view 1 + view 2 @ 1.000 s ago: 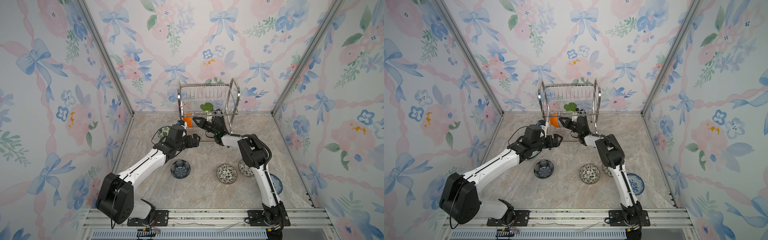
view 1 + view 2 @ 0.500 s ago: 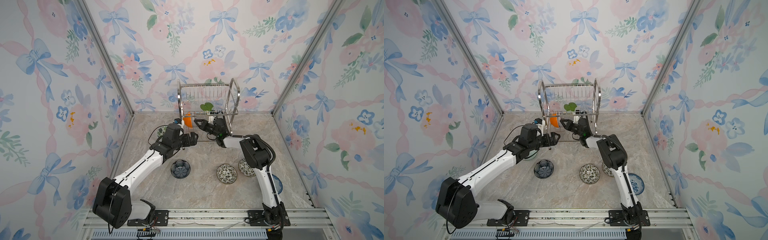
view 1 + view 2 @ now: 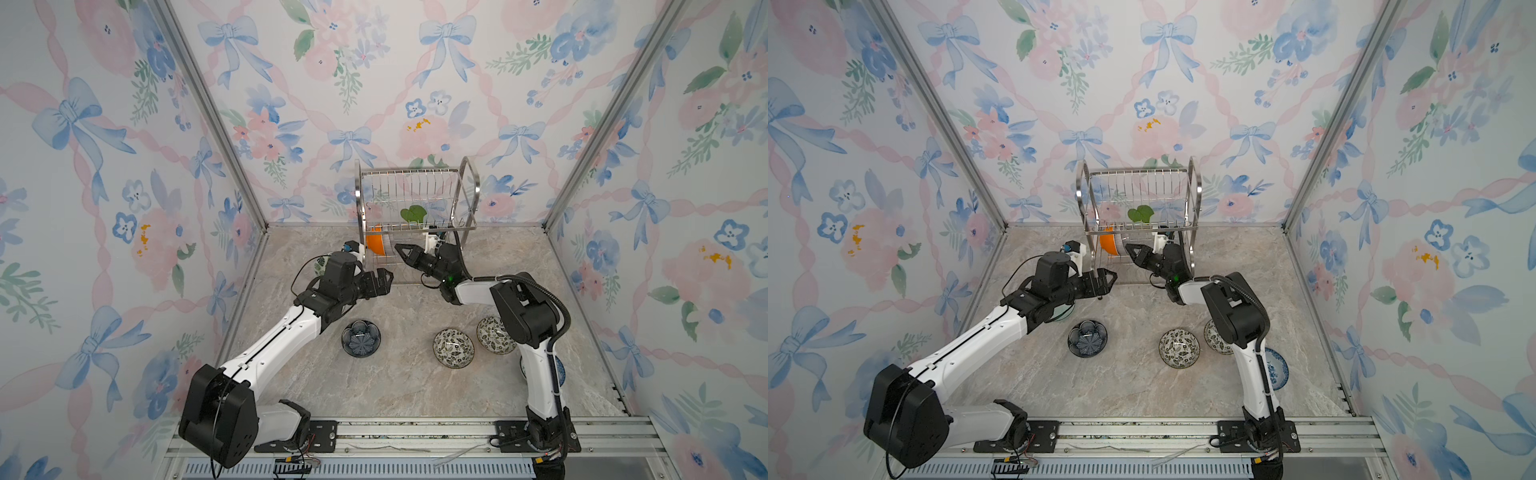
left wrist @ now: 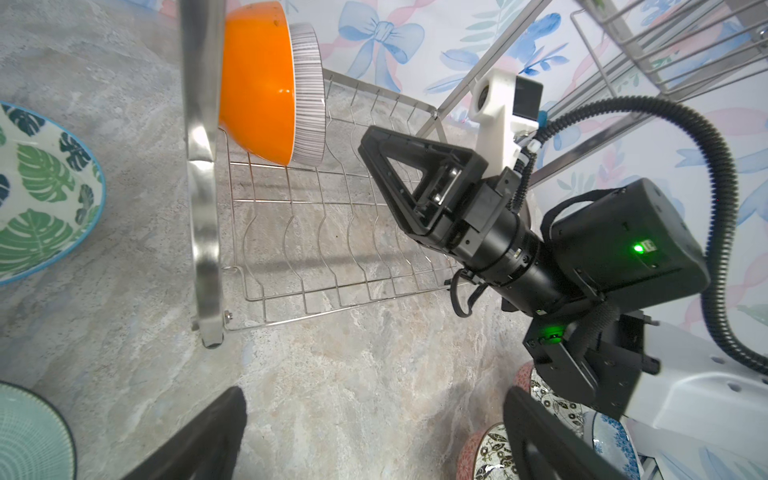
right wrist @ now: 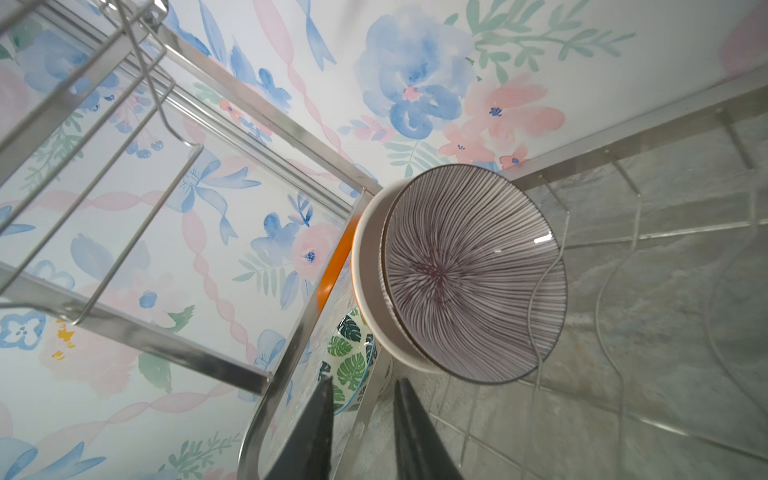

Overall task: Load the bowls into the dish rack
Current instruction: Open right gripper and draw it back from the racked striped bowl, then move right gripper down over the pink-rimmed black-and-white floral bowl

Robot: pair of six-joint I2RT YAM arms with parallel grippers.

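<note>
The steel dish rack (image 3: pixel 475 187) (image 3: pixel 1196 187) stands at the back wall. On edge in its lower tier is the orange bowl (image 3: pixel 375 246) (image 4: pixel 257 83), with the purple-lined bowl (image 5: pixel 473 274) (image 4: pixel 307 95) nested in it. My right gripper (image 3: pixel 398 248) (image 5: pixel 365 399) reaches into that tier just short of the purple-lined rim, narrowly open and empty. My left gripper (image 3: pixel 384 278) (image 4: pixel 370 436) hovers wide open over the floor before the rack's left leg. On the table lie the green-leaf bowl (image 4: pixel 41 195) (image 5: pixel 353 357), the dark blue flower bowl (image 3: pixel 360 337) and two black-white leaf bowls (image 3: pixel 453 348) (image 3: pixel 494 334).
A blue-white floral bowl (image 3: pixel 1276 368) lies half hidden behind the right arm's upright link. A teal ribbed bowl (image 4: pixel 25 436) sits under the left forearm. Wallpapered walls close in the left, back and right sides; the arms' rail (image 3: pixel 415 432) runs along the front.
The right gripper's jaws have parted a little and it has drawn slightly back from the nested bowls. The left arm's shoulder has shifted a bit; its gripper stays open in about the same place.
</note>
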